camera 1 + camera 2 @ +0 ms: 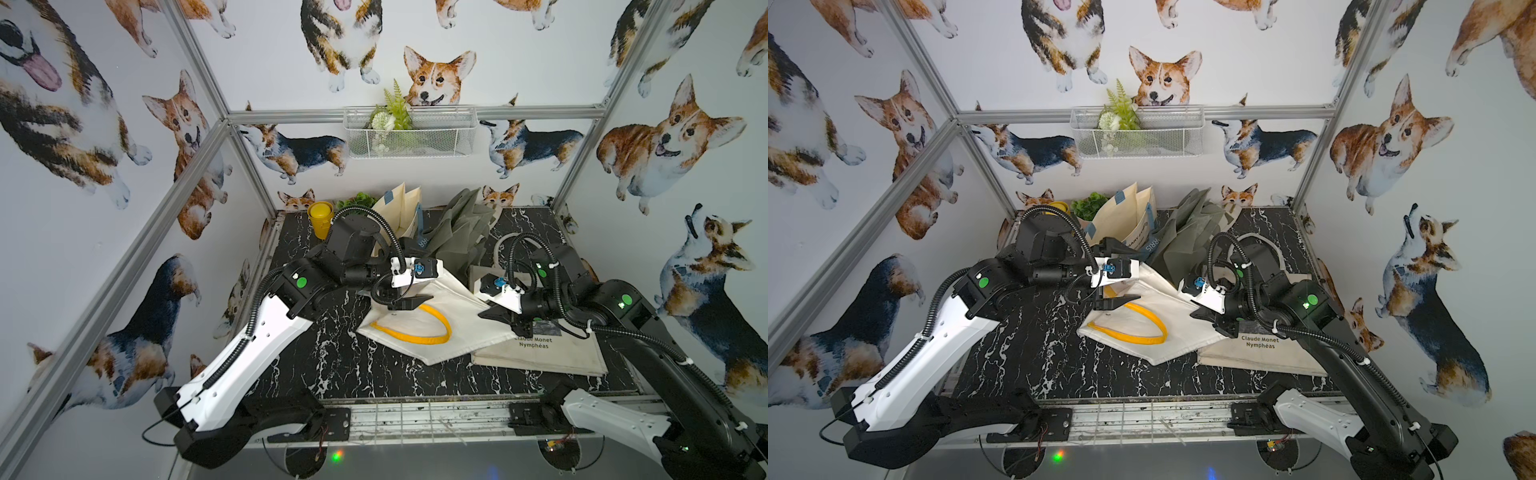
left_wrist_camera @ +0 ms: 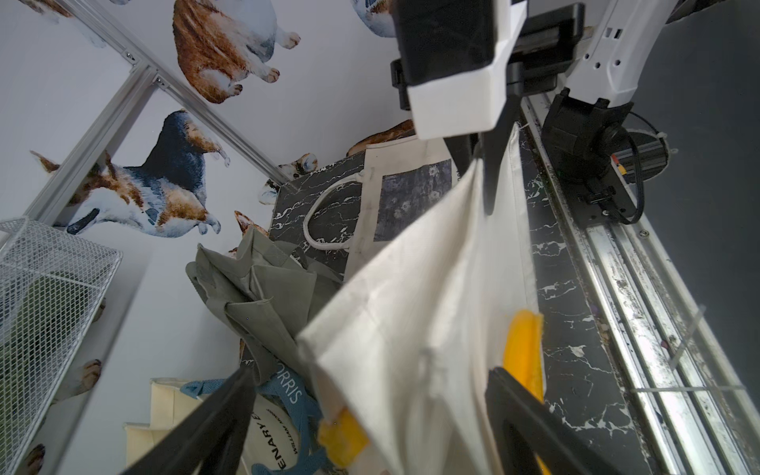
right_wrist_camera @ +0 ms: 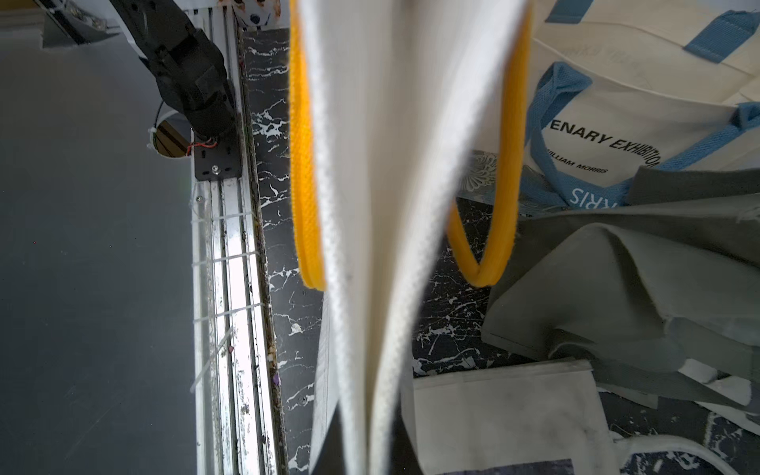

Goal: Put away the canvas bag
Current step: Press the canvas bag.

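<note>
- Wire basket (image 1: 440, 137) at twelve o'clock holds greenery (image 1: 395, 110).
- Left gripper (image 1: 411, 302) gapes wide, fingers either side of the white canvas bag (image 1: 469, 324).
- Right gripper (image 1: 484, 315), at three o'clock, pinches its corner.

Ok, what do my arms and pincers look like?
The left arm and right arm have white shells, black joints, a ribbed black hose and a green dot each. The left pincer and right pincer: white blocks with a blue plug, tapered black fingers.

Two black-and-white arms (image 1: 249, 353) with ribbed black cable conduits (image 1: 386, 232), round green stickers (image 1: 301, 282), black fingers (image 1: 413, 302).
</note>
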Robot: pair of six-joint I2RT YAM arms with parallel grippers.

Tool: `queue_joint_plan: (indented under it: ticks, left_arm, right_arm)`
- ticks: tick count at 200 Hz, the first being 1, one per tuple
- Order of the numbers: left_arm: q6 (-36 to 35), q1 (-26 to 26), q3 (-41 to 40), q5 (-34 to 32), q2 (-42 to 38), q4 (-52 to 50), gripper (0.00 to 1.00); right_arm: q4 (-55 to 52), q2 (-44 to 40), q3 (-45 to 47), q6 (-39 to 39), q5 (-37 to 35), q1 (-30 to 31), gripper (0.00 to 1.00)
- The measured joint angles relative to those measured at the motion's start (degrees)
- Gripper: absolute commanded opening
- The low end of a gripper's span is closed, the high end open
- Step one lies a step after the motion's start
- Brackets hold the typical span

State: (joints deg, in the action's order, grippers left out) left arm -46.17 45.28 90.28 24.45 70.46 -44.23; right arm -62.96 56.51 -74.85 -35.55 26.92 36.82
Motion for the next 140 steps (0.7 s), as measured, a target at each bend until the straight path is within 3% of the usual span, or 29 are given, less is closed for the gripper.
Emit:
queue_joint_plan:
  ticks: [32,82,98,116,134,140]
  left_arm:
    - [1.4,0.0,-0.2,-0.2,-0.1,1.5,0.95]
    - [4.9,0.0,-0.7,8.2,2.9,1.9,0.91]
    - [6.3,0.0,-1.6,10.0,3.3,3.1,0.72]
    - [7.5,0.0,-1.9,12.1,3.7,4.0,0.35]
    - [8.4,0.0,-2.8,13.5,3.6,6.0,0.0]
    - [9.1,0.0,-3.5,13.7,3.3,7.0,0.0]
  right_arm:
    - [-2.4,-0.3,-1.2,-4.3,-1.6,0.0,0.0]
    - [-4.6,1.0,-4.3,-9.6,-3.8,0.1,0.0]
    - [-4.6,0.7,-4.3,-10.9,-4.5,0.2,0.0]
    - [-4.0,-0.2,-3.5,-11.2,-5.3,0.2,0.0]
    - [-2.8,-1.3,-2.1,-10.7,-5.7,0.2,0.27]
    - [-2.1,-1.6,-1.5,-10.1,-5.6,0.2,0.35]
